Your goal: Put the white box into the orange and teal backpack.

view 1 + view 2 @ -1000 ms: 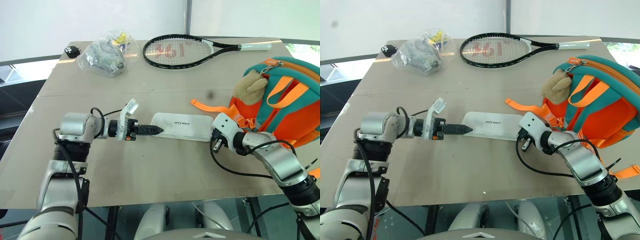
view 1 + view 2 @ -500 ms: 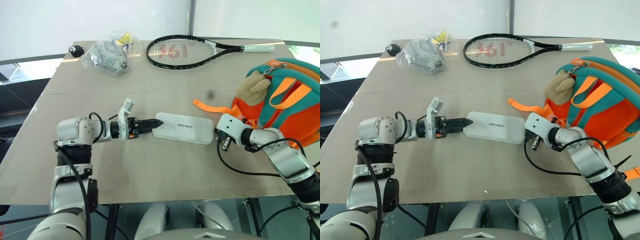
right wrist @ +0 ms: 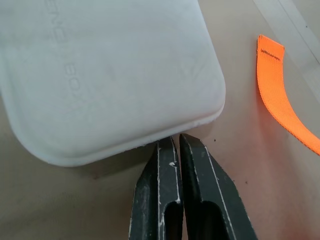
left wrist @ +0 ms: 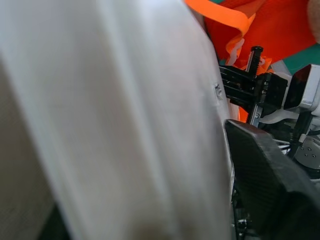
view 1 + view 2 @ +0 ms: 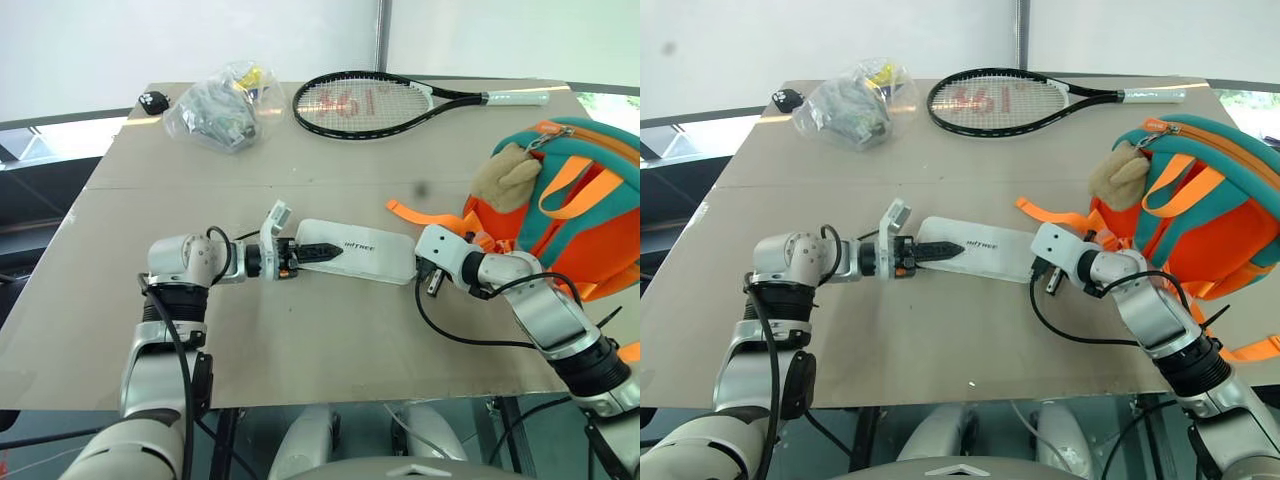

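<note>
The white box (image 5: 370, 252) lies flat mid-table, its small dark lettering facing up. My left gripper (image 5: 322, 252) reaches in level from the left and is shut on the box's left end, one black finger (image 4: 270, 180) lying along its top face. My right gripper (image 3: 176, 141) is shut and empty, with its tips at the rounded corner of the box's right end. The orange and teal backpack (image 5: 575, 205) stands at the right edge of the table, a tan plush bear (image 5: 505, 172) hanging on its front. One orange strap (image 5: 420, 213) trails toward the box.
A black-framed tennis racket (image 5: 370, 100) lies at the back of the table. To its left are a clear plastic bag (image 5: 215, 105) of small items and a small black object (image 5: 152, 100). Cables loop from both wrists over the near table (image 5: 320, 350).
My left gripper has moved right, over the box's left end, and its jaws have narrowed onto it. The box has slid slightly left, and the right gripper has followed its right end.
</note>
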Tool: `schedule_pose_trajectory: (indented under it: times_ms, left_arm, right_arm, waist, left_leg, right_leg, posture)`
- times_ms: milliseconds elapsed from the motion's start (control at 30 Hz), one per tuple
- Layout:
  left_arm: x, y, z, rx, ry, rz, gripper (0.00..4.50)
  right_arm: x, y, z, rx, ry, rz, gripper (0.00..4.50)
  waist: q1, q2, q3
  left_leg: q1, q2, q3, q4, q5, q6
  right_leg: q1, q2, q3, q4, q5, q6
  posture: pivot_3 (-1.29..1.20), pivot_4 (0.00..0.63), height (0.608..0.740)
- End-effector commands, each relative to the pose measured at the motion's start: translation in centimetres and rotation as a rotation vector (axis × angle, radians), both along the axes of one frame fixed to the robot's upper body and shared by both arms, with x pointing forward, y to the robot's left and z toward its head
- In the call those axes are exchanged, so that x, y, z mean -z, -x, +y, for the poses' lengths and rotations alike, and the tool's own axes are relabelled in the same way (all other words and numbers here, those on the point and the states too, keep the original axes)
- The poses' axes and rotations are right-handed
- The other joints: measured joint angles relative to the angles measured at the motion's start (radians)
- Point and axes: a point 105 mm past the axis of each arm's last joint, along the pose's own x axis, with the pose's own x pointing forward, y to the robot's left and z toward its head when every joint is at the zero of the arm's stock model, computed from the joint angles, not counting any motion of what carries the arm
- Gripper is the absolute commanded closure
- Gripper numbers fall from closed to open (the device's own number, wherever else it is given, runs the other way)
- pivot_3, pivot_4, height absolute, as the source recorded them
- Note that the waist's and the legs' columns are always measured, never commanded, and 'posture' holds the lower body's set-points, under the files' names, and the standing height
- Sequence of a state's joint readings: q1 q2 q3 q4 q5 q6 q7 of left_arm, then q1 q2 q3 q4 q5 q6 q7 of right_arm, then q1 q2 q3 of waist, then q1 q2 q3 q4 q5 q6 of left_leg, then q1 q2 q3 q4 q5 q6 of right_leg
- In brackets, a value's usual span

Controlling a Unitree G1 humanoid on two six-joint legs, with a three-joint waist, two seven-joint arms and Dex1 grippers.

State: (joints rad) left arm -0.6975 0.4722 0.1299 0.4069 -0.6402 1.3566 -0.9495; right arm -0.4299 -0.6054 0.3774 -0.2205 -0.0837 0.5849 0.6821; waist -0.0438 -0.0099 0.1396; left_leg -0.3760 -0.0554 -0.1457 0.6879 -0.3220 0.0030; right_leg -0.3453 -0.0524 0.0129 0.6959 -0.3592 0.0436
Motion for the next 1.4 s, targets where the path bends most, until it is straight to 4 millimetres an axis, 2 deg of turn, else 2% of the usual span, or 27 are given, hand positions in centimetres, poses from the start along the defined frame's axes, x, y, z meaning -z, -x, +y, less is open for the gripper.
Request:
schedule_pose_trajectory:
  times_ms: [33,67,133,233,267,367,433,533,600,733,800,867,1000,1167,1267,1333,1400]
  left_arm:
    - [-0.2,0.2,-0.5,0.008,0.019,-0.001,3.15]
    - [-0.3,0.2,-0.4,-0.001,0.029,-0.001,3.31]
    - [-0.5,0.3,-0.2,-0.017,0.044,-0.005,3.36]
    - [-0.9,0.5,0.0,-0.033,0.062,-0.029,3.36]
    - [-1.1,0.5,0.1,-0.041,0.072,-0.046,3.36]
    - [-2.3,0.7,0.1,-0.067,0.112,-0.109,3.36]
    - [-3.1,0.6,0.0,-0.086,0.137,-0.153,3.36]
    - [-3.8,0.6,-0.1,-0.113,0.153,-0.207,3.36]
    - [-4.3,0.8,-0.2,-0.128,0.171,-0.233,3.36]
    - [-4.4,1.0,-0.2,-0.145,0.156,-0.264,3.36]
    - [-4.7,0.9,-0.3,-0.145,0.147,-0.297,3.36]
    - [-5.5,0.8,-0.4,-0.14,0.147,-0.364,3.36]
    - [-5.9,0.5,-0.8,-0.124,0.1,-0.455,3.36]
    - [-6.4,0.0,-0.8,-0.148,0.076,-0.512,3.36]
    - [-6.7,-0.1,-0.3,-0.184,0.074,-0.529,3.36]
    - [-6.9,-0.1,0.2,-0.219,0.081,-0.53,3.36]
    - [-7.0,0.1,0.4,-0.246,0.082,-0.533,3.36]
  right_arm:
    - [-0.5,0.3,0.7,-0.033,-0.021,-0.022,4.5]
    - [-0.7,0.3,0.5,-0.023,-0.035,-0.03,4.5]
    - [-1.5,0.6,0.1,-0.006,-0.094,-0.04,4.5]
    - [-3.7,2.2,-0.1,-0.029,-0.253,-0.029,4.5]
    - [-4.8,2.7,-0.4,-0.016,-0.32,-0.04,4.26]
    - [-7.6,6.0,-1.4,-0.045,-0.465,-0.037,3.2]
    - [-8.9,8.3,-2.1,-0.051,-0.538,-0.023,2.19]
    - [-9.1,11.4,-3.6,0.023,-0.584,0.008,0.89]
    - [-8.2,13.9,-4.8,0.09,-0.589,0.073,0.01]
    - [-8.1,15.7,-7.3,0.257,-0.611,0.071,0.0]
    - [-8.0,16.2,-10.0,0.455,-0.603,0.017,0.0]
    - [-8.0,16.0,-12.6,0.642,-0.561,-0.065,0.0]
    - [-8.3,13.7,-14.6,0.759,-0.578,-0.122,0.0]
    - [-10.2,8.4,-12.8,0.65,-0.741,-0.145,0.0]
    - [-11.3,6.3,-11.6,0.593,-0.793,-0.142,0.0]
    - [-11.7,5.4,-11.1,0.566,-0.816,-0.135,0.52]
    - [-11.8,4.8,-11.0,0.553,-0.791,-0.143,1.24]
  waist:
    - [0.001,0.0,0.0]
    - [0.002,0.0,0.0]
    - [0.002,0.0,0.0]
    - [0.003,0.0,0.0]
    - [0.003,0.0,0.0]
    - [0.003,0.0,0.0]
    - [0.005,0.0,0.0]
    - [0.01,-0.001,0.0]
    - [0.021,0.0,0.0]
    - [0.026,-0.002,0.0]
    - [0.028,-0.002,-0.001]
    - [0.032,-0.003,-0.001]
    - [0.026,-0.003,-0.001]
    - [0.023,-0.003,0.0]
    - [0.025,-0.002,0.001]
    - [0.029,-0.002,0.001]
    - [0.03,-0.002,0.001]
  left_leg:
    - [0.0,0.0,0.0,0.0,0.0,0.0]
    - [0.0,0.0,0.0,0.0,0.0,0.0]
    - [0.0,0.0,-0.001,0.0,0.0,0.0]
    - [0.0,0.0,-0.001,0.0,0.0,0.0]
    - [-0.001,0.0,-0.001,0.0,0.0,0.0]
    - [-0.002,0.0,-0.001,0.001,0.0,0.0]
    - [-0.002,0.0,-0.001,0.0,0.0,0.0]
    - [-0.002,0.0,-0.001,0.0,0.0,0.0]
    - [-0.002,0.0,-0.001,-0.001,0.0,0.0]
    - [-0.002,0.0,0.002,-0.001,0.0,0.0]
    - [0.002,0.001,0.004,-0.001,0.0,0.001]
    - [0.003,0.001,0.003,-0.002,0.0,0.001]
    - [0.007,0.002,0.007,-0.003,0.0,0.0]
    - [0.013,0.004,0.011,-0.006,0.0,0.001]
    - [0.012,0.005,0.011,-0.007,0.0,0.0]
    - [0.01,0.005,0.011,-0.008,0.0,0.0]
    - [0.005,0.005,0.011,-0.005,0.0,0.001]
  right_leg:
    - [0.0,0.0,0.0,0.0,0.0,0.0]
    - [0.0,0.0,0.0,0.0,0.0,0.0]
    - [0.0,0.0,0.0,0.0,0.0,0.0]
    - [0.0,0.0,-0.001,0.0,0.0,0.0]
    - [0.0,0.0,-0.001,0.0,0.0,0.0]
    - [0.0,0.0,0.0,0.0,0.0,0.0]
    - [0.0,0.0,-0.001,-0.001,0.0,0.0]
    - [0.0,0.0,-0.001,-0.001,0.0,0.0]
    - [0.0,0.0,0.0,-0.001,0.0,0.0]
    - [0.001,0.0,0.002,-0.001,0.0,0.0]
    - [0.003,0.0,0.004,-0.001,0.0,0.0]
    - [0.004,0.0,0.003,-0.001,0.0,0.0]
    - [0.006,0.001,0.007,-0.001,0.0,0.0]
    - [0.007,0.004,0.012,-0.002,0.0,0.0]
    - [0.007,0.004,0.012,-0.002,0.0,0.0]
    - [0.006,0.004,0.012,-0.002,0.0,0.0]
    - [0.004,0.004,0.01,-0.002,0.0,0.0]
  posture:
    - [0.0,0.15,0.74]
    - [0.0,0.15,0.74]
    - [0.0,0.15,0.74]
    - [0.0,0.15,0.74]
    - [0.0,0.15,0.74]
    - [0.0,0.15,0.74]
    - [0.0,0.15,0.74]
    - [0.0,0.15,0.74]
    - [0.0,0.15,0.74]
    - [0.0,0.15,0.74]
    - [0.0,0.15,0.74]
    - [0.0,0.15,0.74]
    - [0.0,0.15,0.74]
    - [0.0,0.15,0.74]
    - [0.0,0.15,0.74]
    - [0.0,0.15,0.74]
    - [0.0,0.15,0.74]
